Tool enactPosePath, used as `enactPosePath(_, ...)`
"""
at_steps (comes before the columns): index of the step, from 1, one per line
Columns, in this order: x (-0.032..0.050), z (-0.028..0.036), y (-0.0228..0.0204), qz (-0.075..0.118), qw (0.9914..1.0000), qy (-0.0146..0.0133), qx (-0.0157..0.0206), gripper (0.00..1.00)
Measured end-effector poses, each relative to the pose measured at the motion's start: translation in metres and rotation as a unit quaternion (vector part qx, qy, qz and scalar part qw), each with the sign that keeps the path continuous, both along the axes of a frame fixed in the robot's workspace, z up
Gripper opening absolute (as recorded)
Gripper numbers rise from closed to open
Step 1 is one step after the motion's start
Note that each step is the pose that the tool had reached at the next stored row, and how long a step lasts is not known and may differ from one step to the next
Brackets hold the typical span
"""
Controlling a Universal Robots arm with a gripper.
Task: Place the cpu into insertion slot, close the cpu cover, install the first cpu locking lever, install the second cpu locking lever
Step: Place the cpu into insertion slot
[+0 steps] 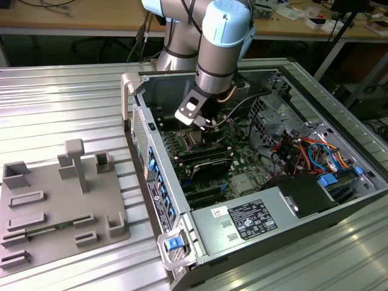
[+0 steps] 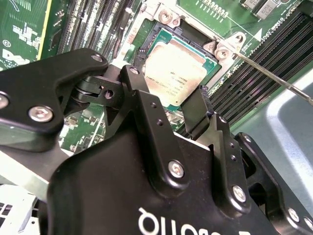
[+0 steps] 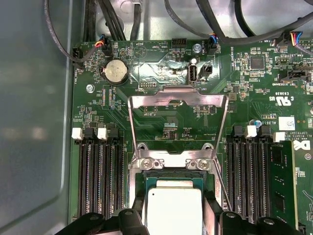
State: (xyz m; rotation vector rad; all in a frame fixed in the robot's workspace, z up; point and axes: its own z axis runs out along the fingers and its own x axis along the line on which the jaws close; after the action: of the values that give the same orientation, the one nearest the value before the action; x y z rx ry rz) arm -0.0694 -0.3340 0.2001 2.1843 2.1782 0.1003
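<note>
The cpu (image 2: pixel 176 73) (image 3: pixel 173 208), a flat square chip with a dull silver top, lies level in the insertion slot (image 2: pixel 146 43) (image 3: pixel 171 175), a black socket on the green board. My gripper (image 2: pixel 171 90) (image 3: pixel 173 221) (image 1: pixel 202 125) hangs low over the socket inside the open computer case. Its black fingers (image 2: pixel 142 93) press against two opposite edges of the chip. The cpu cover (image 3: pixel 215 100), a thin silver frame with a big window, stands swung back from its hinge beyond the socket. A thin wire locking lever (image 2: pixel 274 81) (image 3: pixel 221 188) juts out beside the socket, unlatched.
Long black memory slots (image 3: pixel 100 176) (image 3: pixel 247 171) run along both sides of the socket. A coin battery (image 3: pixel 116 72) and cable bundles (image 3: pixel 122 19) lie past the cover. The case walls (image 1: pixel 142 115) hem the arm in. A grey fixture tray (image 1: pixel 54 206) sits at the exterior view's left.
</note>
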Motion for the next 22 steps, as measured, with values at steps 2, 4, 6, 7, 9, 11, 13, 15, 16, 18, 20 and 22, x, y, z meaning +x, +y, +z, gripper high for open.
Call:
enactPosePath(2, 0.0013, 0.0001, 0.0001, 0.0, 1.0, 0.0012, -0.0002, 0.55)
enactPosePath(4, 0.003, 0.0003, 0.0001, 0.0, 1.0, 0.002, -0.0003, 0.55)
enactPosePath(6, 0.0034, 0.0002, 0.0, 0.0, 1.0, 0.0021, -0.0003, 0.55)
enactPosePath(7, 0.0034, 0.0003, 0.0, 0.0, 1.0, 0.0022, -0.0003, 0.55)
enactPosePath(9, 0.0035, 0.0003, 0.0, 0.0, 1.0, 0.0022, -0.0007, 0.55)
enactPosePath(11, 0.0035, 0.0002, 0.0001, 0.001, 1.0, 0.0022, -0.0017, 0.55)
enactPosePath(13, 0.0035, 0.0002, 0.0001, 0.002, 0.99999, 0.0021, -0.0036, 0.55)
enactPosePath(15, 0.0035, 0.0003, 0.0001, 0.003, 0.99995, 0.0022, -0.0096, 0.55)
enactPosePath(16, 0.0034, 0.0002, 0.0001, 0.003, 0.99993, 0.0023, -0.0114, 0.55)
enactPosePath(18, 0.0029, -0.0004, 0.0002, 0.003, 0.9999, 0.0025, -0.0133, 0.55)
enactPosePath(20, 0.0023, -0.0009, 0.0006, 0.004, 0.9999, 0.0024, -0.0133, 0.55)
enactPosePath(22, 0.002, -0.0013, 0.0009, 0.006, 0.99989, 0.0024, -0.0133, 0.55)
